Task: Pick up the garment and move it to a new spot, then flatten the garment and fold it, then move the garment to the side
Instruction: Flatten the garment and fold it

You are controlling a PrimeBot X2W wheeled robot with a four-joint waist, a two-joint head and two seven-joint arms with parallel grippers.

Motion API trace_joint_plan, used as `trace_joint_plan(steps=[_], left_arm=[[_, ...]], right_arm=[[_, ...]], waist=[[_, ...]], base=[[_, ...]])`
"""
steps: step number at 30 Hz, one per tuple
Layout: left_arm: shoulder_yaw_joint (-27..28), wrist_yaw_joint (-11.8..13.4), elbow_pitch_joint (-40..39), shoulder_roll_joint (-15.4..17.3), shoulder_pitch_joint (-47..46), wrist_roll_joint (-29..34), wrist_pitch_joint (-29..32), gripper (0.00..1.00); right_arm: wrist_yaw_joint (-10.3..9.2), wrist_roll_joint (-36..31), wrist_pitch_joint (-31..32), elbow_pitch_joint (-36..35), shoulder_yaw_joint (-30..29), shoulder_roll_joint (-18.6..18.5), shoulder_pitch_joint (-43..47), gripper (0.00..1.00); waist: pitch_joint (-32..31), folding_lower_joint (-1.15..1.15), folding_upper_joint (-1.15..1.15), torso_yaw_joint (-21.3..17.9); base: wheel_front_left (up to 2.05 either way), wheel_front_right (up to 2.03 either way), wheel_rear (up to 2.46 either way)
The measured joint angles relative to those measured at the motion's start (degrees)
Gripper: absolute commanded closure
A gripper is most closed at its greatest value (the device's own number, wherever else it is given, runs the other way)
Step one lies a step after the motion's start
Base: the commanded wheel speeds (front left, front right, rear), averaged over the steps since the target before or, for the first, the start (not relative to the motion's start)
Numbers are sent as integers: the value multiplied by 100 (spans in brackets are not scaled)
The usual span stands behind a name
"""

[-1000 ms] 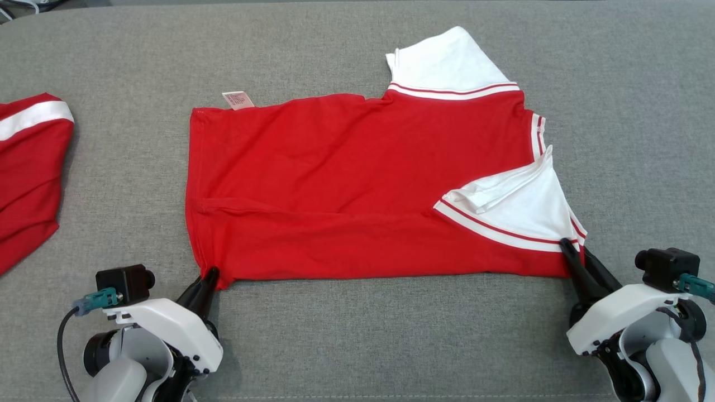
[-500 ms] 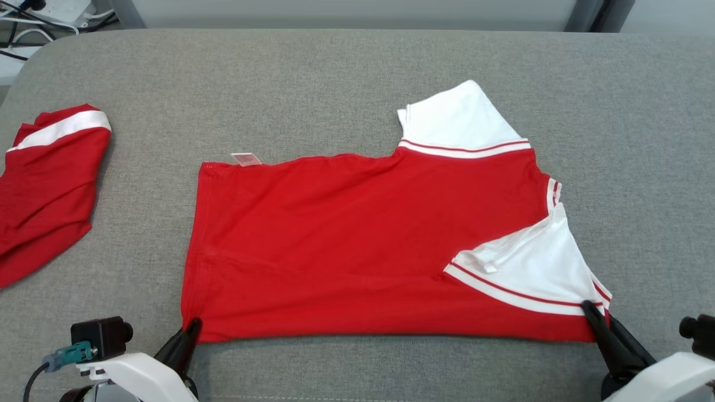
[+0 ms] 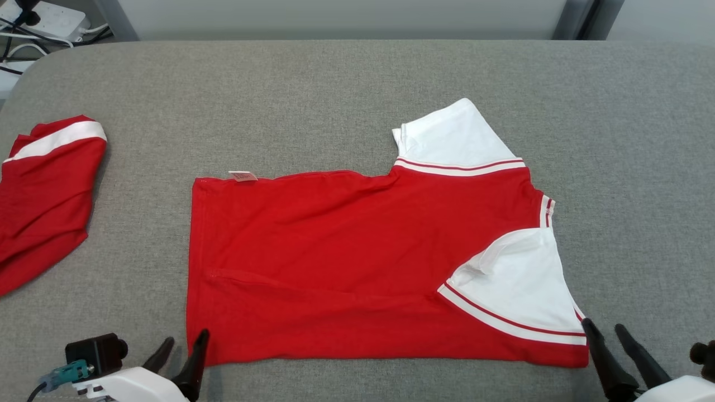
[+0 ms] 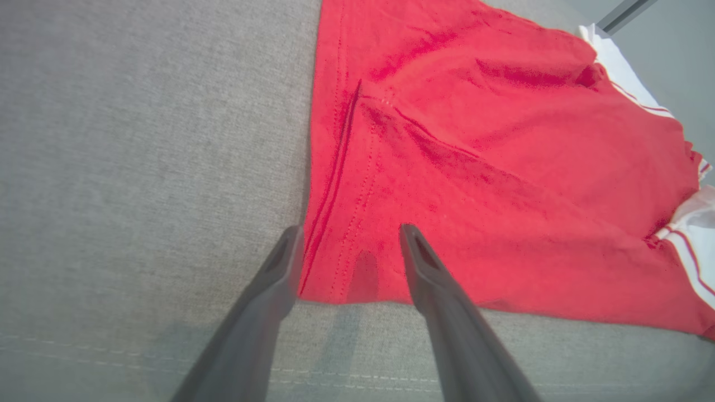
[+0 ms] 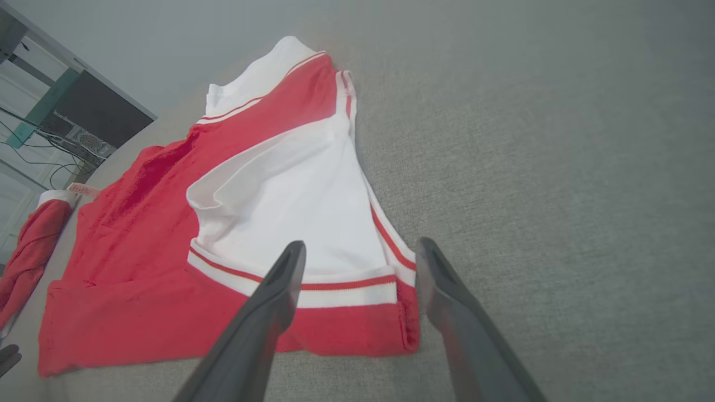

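Observation:
The garment [image 3: 346, 262] is a red T-shirt with white, red-striped sleeves, lying flat on the grey table with its hem to the left. My left gripper [image 3: 184, 340] stands open at the near left hem corner [image 4: 341, 279], its fingers straddling the corner without pinching it. At the near right corner my right gripper [image 3: 604, 330] is open too, one finger on either side of the white sleeve's [image 5: 313, 223] lower edge, holding nothing. The far sleeve [image 3: 452, 134] sticks up toward the table's back.
A second red garment with a white band [image 3: 44, 190] lies at the table's left edge. Cables and a power strip [image 3: 39, 17] sit beyond the back left corner. Bare grey cloth [image 3: 335, 95] stretches behind and to the right of the shirt.
Both grippers have opened and let go of the shirt's near corners, which now rest on the table. The head camera has tilted, shifting the whole picture downward.

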Motion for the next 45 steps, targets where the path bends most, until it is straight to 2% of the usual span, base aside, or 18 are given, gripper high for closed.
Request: trace_joint_plan(steps=[4,9,11,19,26,31,38,45], left_arm=[[144,238,-66,29,19,227,-413,0],[300,505,-391,80,-36,766,-977,0],[272,612,-533,52,-252,1022,-1137,0],[145,668,-259,-220,-1062,1567,-1564,0],[124,667,124,-215,-1104,2163,-1788,0],[194,664,158,-127,-661,2385,-1792,0],[392,566,-46,-4,144,2263,-1792,0],[494,612,-330,-232,337,2205,-1792,0]], right_arm=[[-1,-285,-445,60,-310,59,-2,0],[-1,-1062,-1160,70,-556,57,-160,0],[-1,-1503,-1482,130,-575,63,-494,0],[-1,-2312,-2040,479,-98,193,-1155,0],[0,-2597,-2240,931,8,204,-1213,0],[0,-2639,-2248,1089,-12,293,-1045,0],[0,-2641,-2288,1092,-74,338,-700,0],[0,-2696,-2288,1009,-81,343,-584,0]], waist=[[-81,0,0,31],[-200,0,0,75],[-272,0,0,84],[-507,0,0,85],[-726,0,0,93],[-873,0,0,121],[-1022,0,0,175],[-1061,0,0,237]], base=[[0,0,0],[0,0,0],[0,0,0],[0,0,0],[0,0,0],[0,0,0],[0,0,0],[0,0,0]])
